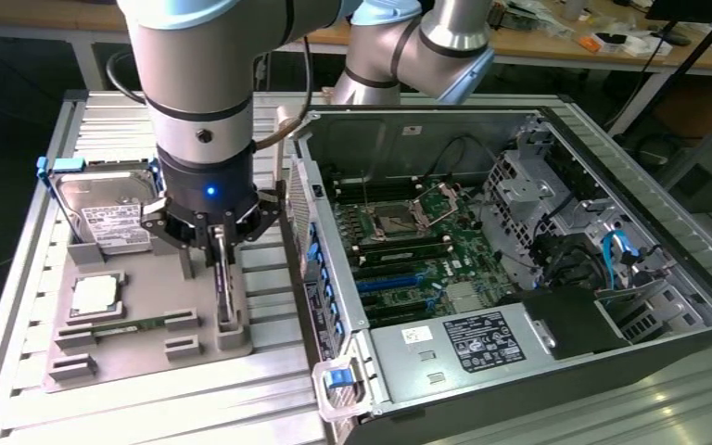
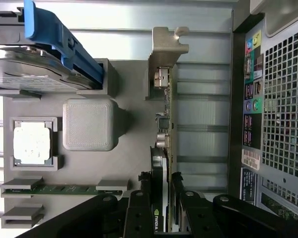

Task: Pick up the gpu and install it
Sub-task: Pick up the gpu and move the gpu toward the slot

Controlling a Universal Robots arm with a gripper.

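The gpu (image 1: 225,301) stands on its long edge in a slot of the grey fixture tray (image 1: 146,357), at the exterior view's left of the open computer case (image 1: 480,260). My gripper (image 1: 218,255) comes straight down on it. In the wrist view the thin dark card (image 2: 164,119) runs away from me, its silvery bracket at the far end. My gripper (image 2: 161,177) is shut on the cooler end of the gpu, one black finger against each face. The card's lower edge still sits in the tray.
On the same tray lie a silver hard drive with a blue frame (image 1: 107,209), a processor chip (image 1: 94,295) and a green memory stick (image 1: 133,324). A grey block (image 2: 88,124) stands beside the card. The case's rear panel (image 2: 278,99) is close on the other side.
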